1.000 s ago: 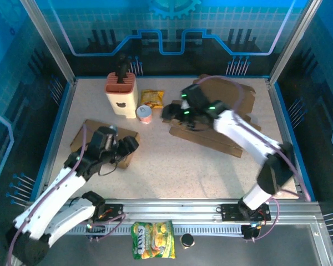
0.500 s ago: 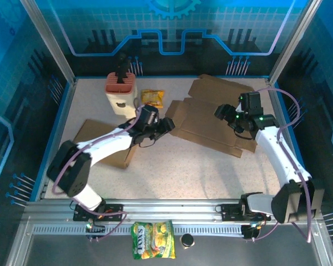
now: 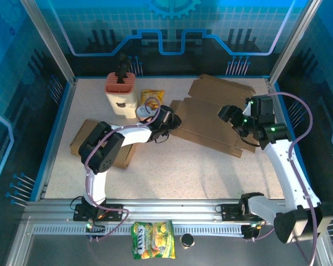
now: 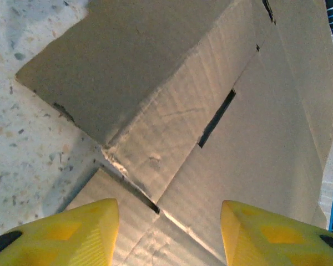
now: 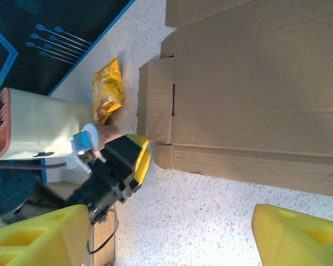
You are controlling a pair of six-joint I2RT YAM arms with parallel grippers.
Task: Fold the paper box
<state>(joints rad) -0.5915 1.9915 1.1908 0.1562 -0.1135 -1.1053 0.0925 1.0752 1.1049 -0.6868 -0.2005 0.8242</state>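
Note:
The paper box [image 3: 211, 119] lies flat and unfolded on the speckled table, right of centre. My left gripper [image 3: 172, 119] reaches across to the box's left edge. In the left wrist view its yellow fingertips [image 4: 94, 227] stand apart over the slotted corner flaps of the box [image 4: 211, 111], and the gripper [image 4: 169, 213] is open. My right gripper [image 3: 228, 113] hovers over the box's right part. It is open [image 5: 171, 221], with bare table between its fingers. The right wrist view shows the box [image 5: 255, 83] and the left gripper's fingers [image 5: 137, 158] at its corner.
A cream container with a reddish lid [image 3: 121, 94] and a yellow snack bag [image 3: 151, 98] stand at the back left, a small cup [image 3: 146, 112] beside them. A second flat cardboard piece [image 3: 86, 138] lies at the left. Blue walls ring the table.
My left arm has swung from the left cardboard piece across to the box's left edge, its jaws narrowing. My right arm has pulled back from that edge to the box's right side.

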